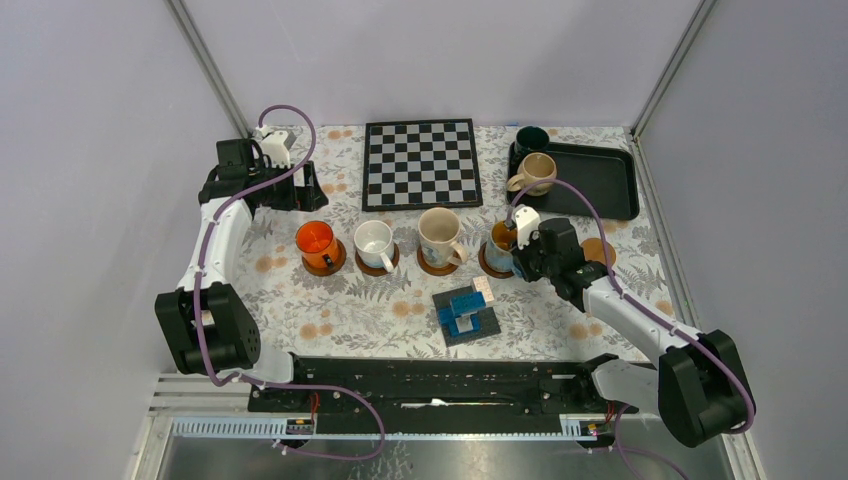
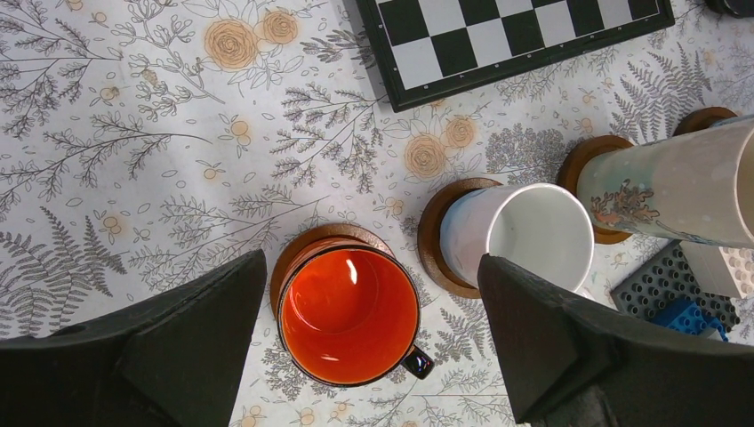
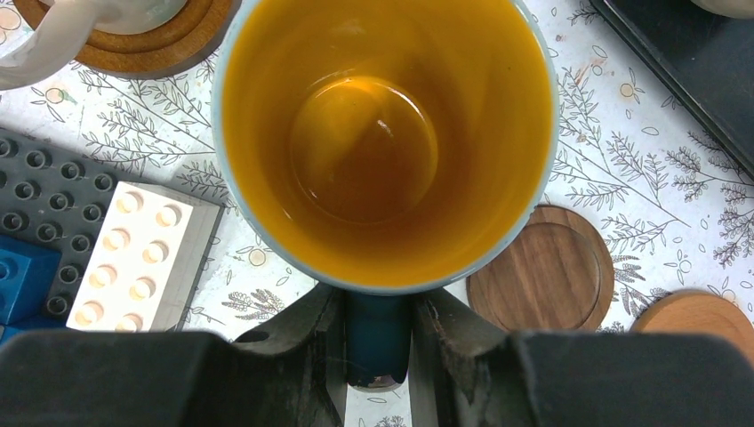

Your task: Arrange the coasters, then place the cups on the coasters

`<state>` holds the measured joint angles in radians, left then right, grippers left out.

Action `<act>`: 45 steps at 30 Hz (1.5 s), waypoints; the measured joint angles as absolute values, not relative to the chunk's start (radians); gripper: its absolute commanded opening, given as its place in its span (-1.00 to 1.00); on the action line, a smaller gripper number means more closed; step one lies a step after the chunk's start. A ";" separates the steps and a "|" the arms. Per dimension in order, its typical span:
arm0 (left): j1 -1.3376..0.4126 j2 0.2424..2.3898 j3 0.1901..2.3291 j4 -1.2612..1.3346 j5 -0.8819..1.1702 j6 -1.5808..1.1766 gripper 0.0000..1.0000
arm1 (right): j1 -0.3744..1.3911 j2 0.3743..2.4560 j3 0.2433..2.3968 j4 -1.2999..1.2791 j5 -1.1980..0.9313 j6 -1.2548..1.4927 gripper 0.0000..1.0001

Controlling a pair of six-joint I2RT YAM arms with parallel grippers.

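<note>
i log right gripper (image 3: 378, 354) clamped on the handle of the blue cup (image 3: 382, 133); left gripper (image 2: 372, 285) wide open, empty.

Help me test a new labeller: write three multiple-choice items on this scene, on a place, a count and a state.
1. Where does the beige ceramic mug stand?
A) on the black rectangular tray
B) on the chessboard
C) on a wooden coaster

2. How many mugs show from above?
A) four
B) six
C) eight

3. The right pincer is:
A) wide open
B) shut on the handle of the blue mug with yellow inside
C) shut on a toy brick

1 A: it sits at the tray's left end.
2 B: four in a row, plus the beige one and the dark green mug.
3 B: its fingers clamp the blue handle.
</note>
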<state>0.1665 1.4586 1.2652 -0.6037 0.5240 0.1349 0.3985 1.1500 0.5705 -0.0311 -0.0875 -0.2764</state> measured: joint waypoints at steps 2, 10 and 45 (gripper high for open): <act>0.167 1.459 1.265 -0.604 0.519 0.135 0.98 | 0.400 1.151 0.570 -0.028 -0.087 -0.277 -0.28; 0.167 1.459 1.265 -0.604 0.511 0.140 0.98 | 0.406 1.155 0.571 -0.010 -0.089 -0.283 0.64; 0.167 1.459 1.267 -0.603 0.500 0.157 0.98 | 0.144 1.623 1.396 -0.418 -0.102 0.046 0.99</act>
